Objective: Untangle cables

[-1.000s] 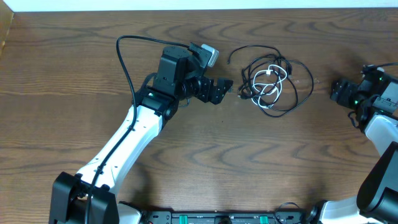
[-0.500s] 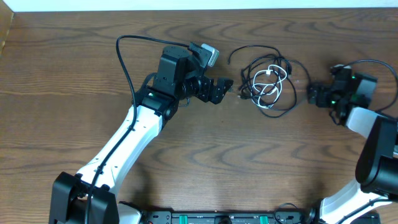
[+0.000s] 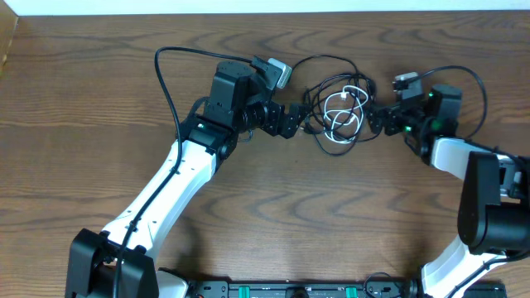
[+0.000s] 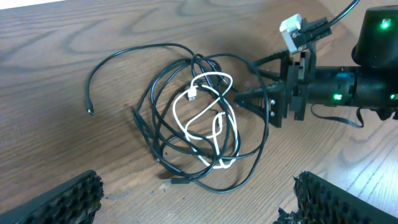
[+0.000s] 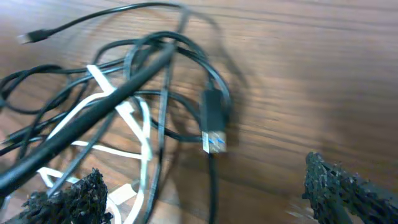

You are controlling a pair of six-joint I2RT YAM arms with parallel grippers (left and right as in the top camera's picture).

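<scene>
Cables [image 3: 339, 112]: black loops crossing over one white cord [image 5: 99, 76], on table [image 3: 83, 99].
Left claw [image 3: 305, 122]: wide apart, empty, at heap's left.
Right claw [image 3: 374, 116]: wide apart, empty, at heap's right.

A dark, wood-grained table [image 3: 99, 99] filled almost the whole overhead view. A white strip [image 3: 248, 6] ran along the table's far edge, and a lighter tan edge [image 3: 5, 45] showed at the table's far left corner.
</scene>
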